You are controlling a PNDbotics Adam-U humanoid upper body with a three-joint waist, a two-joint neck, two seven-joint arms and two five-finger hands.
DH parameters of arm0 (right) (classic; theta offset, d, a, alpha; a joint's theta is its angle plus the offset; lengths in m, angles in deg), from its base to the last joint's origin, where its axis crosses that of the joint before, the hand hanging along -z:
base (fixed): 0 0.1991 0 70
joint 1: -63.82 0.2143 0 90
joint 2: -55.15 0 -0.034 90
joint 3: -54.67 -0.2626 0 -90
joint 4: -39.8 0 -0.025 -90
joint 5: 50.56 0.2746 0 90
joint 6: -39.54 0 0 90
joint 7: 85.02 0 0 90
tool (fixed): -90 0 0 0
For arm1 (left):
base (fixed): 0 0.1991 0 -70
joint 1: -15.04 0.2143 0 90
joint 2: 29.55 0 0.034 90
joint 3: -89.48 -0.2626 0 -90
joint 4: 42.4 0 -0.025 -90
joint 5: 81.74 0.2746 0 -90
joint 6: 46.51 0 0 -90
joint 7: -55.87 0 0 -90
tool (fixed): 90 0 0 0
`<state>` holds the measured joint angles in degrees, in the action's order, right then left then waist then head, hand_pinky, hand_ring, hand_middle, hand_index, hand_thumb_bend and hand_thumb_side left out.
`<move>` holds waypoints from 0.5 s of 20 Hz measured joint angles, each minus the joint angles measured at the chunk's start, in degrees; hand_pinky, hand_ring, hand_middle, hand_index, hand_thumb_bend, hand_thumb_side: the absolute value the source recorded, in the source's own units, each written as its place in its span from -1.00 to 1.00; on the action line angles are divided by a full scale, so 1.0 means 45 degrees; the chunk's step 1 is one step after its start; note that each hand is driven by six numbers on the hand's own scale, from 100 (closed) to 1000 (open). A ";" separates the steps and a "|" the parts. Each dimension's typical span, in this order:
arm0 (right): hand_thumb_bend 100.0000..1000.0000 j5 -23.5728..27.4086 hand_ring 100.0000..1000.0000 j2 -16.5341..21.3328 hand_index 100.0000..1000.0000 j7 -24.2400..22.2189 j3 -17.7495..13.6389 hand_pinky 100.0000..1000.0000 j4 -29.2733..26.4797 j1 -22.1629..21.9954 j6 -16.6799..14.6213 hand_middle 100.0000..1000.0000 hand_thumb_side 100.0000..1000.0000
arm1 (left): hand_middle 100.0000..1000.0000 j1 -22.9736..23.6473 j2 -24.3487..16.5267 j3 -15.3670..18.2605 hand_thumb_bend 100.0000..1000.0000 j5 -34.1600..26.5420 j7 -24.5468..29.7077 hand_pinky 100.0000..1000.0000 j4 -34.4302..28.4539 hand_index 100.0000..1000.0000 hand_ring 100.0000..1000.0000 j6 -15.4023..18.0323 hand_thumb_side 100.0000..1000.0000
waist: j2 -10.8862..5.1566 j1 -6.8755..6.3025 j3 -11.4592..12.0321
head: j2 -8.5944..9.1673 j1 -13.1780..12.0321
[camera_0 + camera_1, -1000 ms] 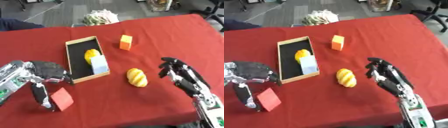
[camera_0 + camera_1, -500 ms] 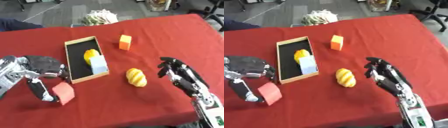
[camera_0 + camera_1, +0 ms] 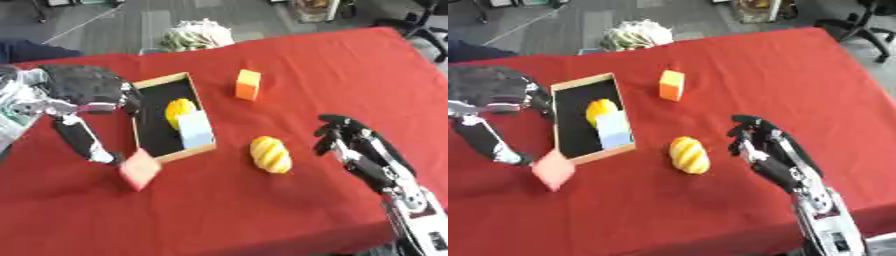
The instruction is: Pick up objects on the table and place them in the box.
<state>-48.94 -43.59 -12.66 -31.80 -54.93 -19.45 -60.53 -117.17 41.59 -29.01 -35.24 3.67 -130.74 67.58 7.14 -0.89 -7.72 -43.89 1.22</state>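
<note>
A wooden-rimmed box [image 3: 151, 131] with a black floor lies left of centre, holding a yellow fruit [image 3: 178, 107] and a light blue block [image 3: 195, 130]. My left hand [image 3: 83, 87] hovers over the box's left side. One long digit reaches down to a red block [image 3: 138, 170], which hangs tilted at its tip by the box's near corner. A yellow ridged bread-like object [image 3: 269, 154] lies right of the box. My right hand [image 3: 363, 150] stands open just right of it, apart from it. An orange block [image 3: 248, 84] sits farther back.
A white and green bundle [image 3: 197, 34] lies at the table's far edge. A person's dark blue sleeve [image 3: 31, 51] shows at the far left. The red cloth's right edge [image 3: 433, 60] runs near a chair base.
My left hand has risen and carried the red block up and right, from the near left toward the box's near corner. The right hand has barely moved.
</note>
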 measured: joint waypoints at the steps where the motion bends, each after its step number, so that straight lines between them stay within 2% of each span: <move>1: -1.00 0.0000 0.03 -0.0002 0.63 0.0000 0.0000 -0.02 0.0004 -0.0002 0.0000 0.15 -0.31 | 0.10 -0.0053 0.0203 0.0005 -0.02 0.0314 -0.0187 0.53 0.0327 0.41 0.22 0.0043 -0.29 | 0.0000 0.0000 -0.0007 | 0.0000 0.0000; 6: -1.00 0.0000 0.03 -0.0083 0.63 0.0001 -0.0001 -0.02 0.0017 -0.0002 0.0001 0.15 -0.31 | 0.10 -0.0072 0.0912 0.0013 -0.10 0.1624 -0.1332 0.53 0.1787 0.42 0.22 0.0197 -0.33 | 0.0000 0.0000 -0.0067 | 0.0000 0.0000; 10: -1.00 0.0000 0.03 -0.0087 0.63 0.0002 -0.0001 -0.02 0.0033 -0.0002 0.0003 0.15 -0.31 | 0.14 0.0009 0.0884 0.0031 -0.20 0.1609 -0.1832 0.55 0.1894 0.46 0.24 0.0384 -0.38 | 0.0000 0.0000 -0.0014 | 0.0000 0.0024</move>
<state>-48.94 -43.98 -12.65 -31.81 -54.77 -19.46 -60.52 -117.13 45.56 -28.87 -28.00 -4.57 -122.22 69.30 7.14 -0.89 -7.79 -43.89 1.33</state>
